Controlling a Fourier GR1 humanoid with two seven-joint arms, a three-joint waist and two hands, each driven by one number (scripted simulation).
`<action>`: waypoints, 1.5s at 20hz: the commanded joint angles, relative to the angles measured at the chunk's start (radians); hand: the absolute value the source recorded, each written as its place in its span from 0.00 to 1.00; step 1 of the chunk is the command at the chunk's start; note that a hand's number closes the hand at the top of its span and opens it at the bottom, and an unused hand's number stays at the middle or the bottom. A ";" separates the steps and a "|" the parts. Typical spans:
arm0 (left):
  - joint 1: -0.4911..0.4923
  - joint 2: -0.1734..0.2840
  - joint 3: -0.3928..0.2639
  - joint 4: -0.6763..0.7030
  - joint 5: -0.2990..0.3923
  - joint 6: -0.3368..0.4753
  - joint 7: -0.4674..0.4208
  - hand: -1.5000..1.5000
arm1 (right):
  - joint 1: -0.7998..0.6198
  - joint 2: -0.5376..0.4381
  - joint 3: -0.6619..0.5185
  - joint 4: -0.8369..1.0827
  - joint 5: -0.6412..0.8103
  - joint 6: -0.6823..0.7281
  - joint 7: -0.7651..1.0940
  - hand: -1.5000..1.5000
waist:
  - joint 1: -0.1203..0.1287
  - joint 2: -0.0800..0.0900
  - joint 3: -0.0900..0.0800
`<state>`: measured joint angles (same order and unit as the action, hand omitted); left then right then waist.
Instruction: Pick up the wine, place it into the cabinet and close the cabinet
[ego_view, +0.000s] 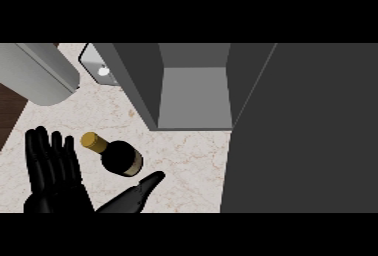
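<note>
The wine bottle (120, 158) is dark with a gold cap and a pale label, and it stands on the marble counter (184, 155) in front of the cabinet. My left hand (53, 172) is at the lower left, open with fingers straight, just left of the bottle and not touching it. Its thumb (140, 191) reaches out under the bottle. The grey cabinet (193, 95) stands open with nothing inside. Its large dark door (303, 130) swings out over the right side of the view. My right hand does not show.
A grey cylinder (37, 70) lies at the upper left, over the counter's edge. A small black-rimmed object (97, 66) sits beside the cabinet's left wall (136, 85). Dark wood floor (7, 115) shows beyond the counter's left edge.
</note>
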<state>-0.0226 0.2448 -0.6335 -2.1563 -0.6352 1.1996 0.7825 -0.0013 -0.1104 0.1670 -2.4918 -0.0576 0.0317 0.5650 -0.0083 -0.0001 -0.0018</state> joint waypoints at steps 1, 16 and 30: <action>-0.038 0.106 0.041 0.066 0.216 0.112 -0.086 0.00 | -0.001 0.005 0.013 -0.101 -0.028 -0.010 0.057 0.00 | -0.006 0.002 -0.002; 0.037 0.049 0.018 0.194 0.534 0.153 -0.524 0.00 | -0.027 0.005 -0.018 -0.127 -0.057 -0.021 0.094 0.00 | -0.003 -0.001 -0.004; 0.194 -0.146 0.331 0.400 0.970 -0.346 -1.077 0.00 | 0.021 -0.004 -0.026 -0.141 -0.063 -0.006 0.073 0.00 | 0.002 -0.002 -0.001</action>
<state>0.1457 0.1373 -0.4144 -1.8351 0.2162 1.0171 -0.1520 -0.0435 -0.1049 0.1603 -2.4941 -0.0490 0.0115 0.6047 -0.0042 -0.0023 -0.0045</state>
